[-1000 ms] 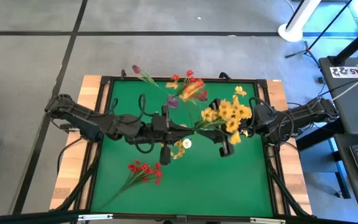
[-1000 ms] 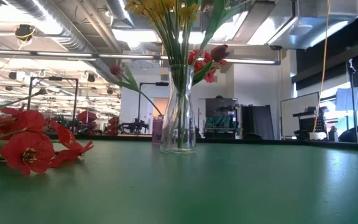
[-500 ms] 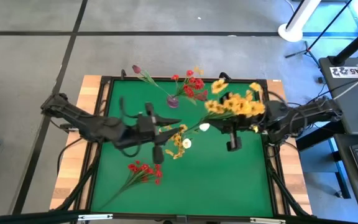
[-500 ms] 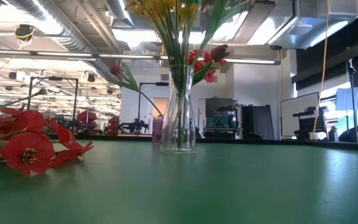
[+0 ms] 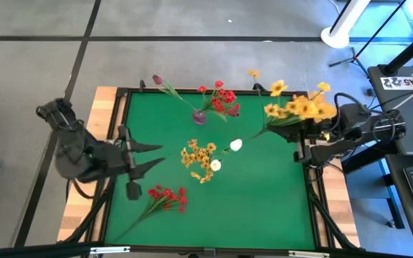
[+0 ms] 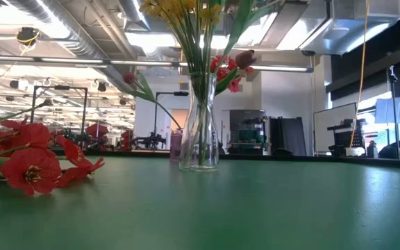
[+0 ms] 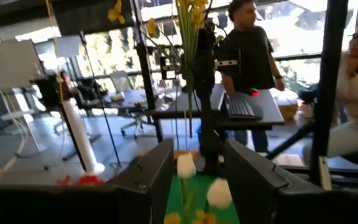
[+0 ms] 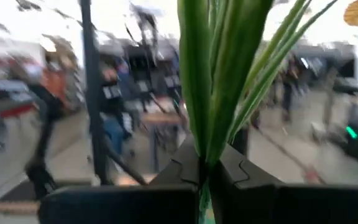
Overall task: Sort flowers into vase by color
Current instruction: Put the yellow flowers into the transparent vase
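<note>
Two grippers we see: right gripper [image 5: 303, 137] clenched on yellow flowers [image 5: 296, 107] right of frame; left gripper [image 5: 149, 154] released, lower left.

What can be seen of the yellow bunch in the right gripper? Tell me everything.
The yellow bunch is a spray of many small yellow-orange blossoms on thin green stems with long narrow leaves; it looks artificial. The right gripper is shut on its stems, which rise between the fingers in the right wrist view. Seen from above, the blossoms fan out over the right edge of the green mat, apart from the other flowers.
</note>
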### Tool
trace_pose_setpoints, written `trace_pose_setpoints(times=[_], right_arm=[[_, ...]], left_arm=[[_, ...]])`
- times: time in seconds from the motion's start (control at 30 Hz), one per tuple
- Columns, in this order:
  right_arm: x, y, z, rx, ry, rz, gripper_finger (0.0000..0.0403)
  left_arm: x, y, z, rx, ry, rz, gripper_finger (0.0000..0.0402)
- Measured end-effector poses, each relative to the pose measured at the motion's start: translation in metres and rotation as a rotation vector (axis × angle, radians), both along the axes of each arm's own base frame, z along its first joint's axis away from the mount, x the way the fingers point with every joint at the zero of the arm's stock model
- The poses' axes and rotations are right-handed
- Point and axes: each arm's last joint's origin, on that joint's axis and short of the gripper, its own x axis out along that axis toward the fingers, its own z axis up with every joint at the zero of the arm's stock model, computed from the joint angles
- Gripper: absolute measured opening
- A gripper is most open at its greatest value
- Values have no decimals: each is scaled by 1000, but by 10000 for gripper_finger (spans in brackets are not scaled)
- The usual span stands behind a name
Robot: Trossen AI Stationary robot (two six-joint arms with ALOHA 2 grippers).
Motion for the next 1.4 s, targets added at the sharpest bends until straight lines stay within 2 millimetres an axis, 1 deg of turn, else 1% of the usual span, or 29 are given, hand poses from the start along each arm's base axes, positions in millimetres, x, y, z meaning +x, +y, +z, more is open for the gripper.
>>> trace_pose_setpoints(times=[0.1, 0.17, 0.3, 0.4, 0.5, 0.6, 0.67, 0.77, 0.9, 1.0, 1.2, 1.3, 1.4], right_arm=[[-7, -4, -10, -3, 116, -83, 8], [-7, -6, -18, -20, 198, -150, 7], [-1, -7, -37, -47, 281, -219, 7], [7, -7, -53, -68, 326, -269, 7], [11, -10, -69, -74, 358, -299, 7], [10, -14, -84, -51, 375, -315, 7], [11, -16, -96, -23, 360, -308, 7], [13, -18, -114, 12, 323, -246, 7], [17, -15, -134, 46, 227, -160, 7], [19, -14, -143, 60, 152, -104, 7], [20, -11, -154, 92, -19, -21, 7], [25, -10, -160, 99, -40, 12, 7], [35, -8, -166, 103, -33, 25, 7]], left_arm=[[-13, 10, -5, -75, 43, -53, 137], [-15, 16, -12, -102, 79, -51, 137], [-15, 25, -33, -99, 123, 9, 137], [-14, 35, -49, -134, 149, -21, 137], [-8, 43, -73, -157, 183, -36, 132], [-5, 55, -93, -178, 191, 5, 122], [-5, 64, -103, -204, 179, 8, 114], [-3, 73, -119, -235, 161, -25, 101], [-7, 83, -128, -263, 98, -36, 87], [-8, 88, -135, -275, 79, -32, 81], [-7, 89, -139, -294, 73, -24, 78], [-6, 88, -139, -300, 62, -28, 78], [-6, 88, -138, -305, 56, -39, 78]])
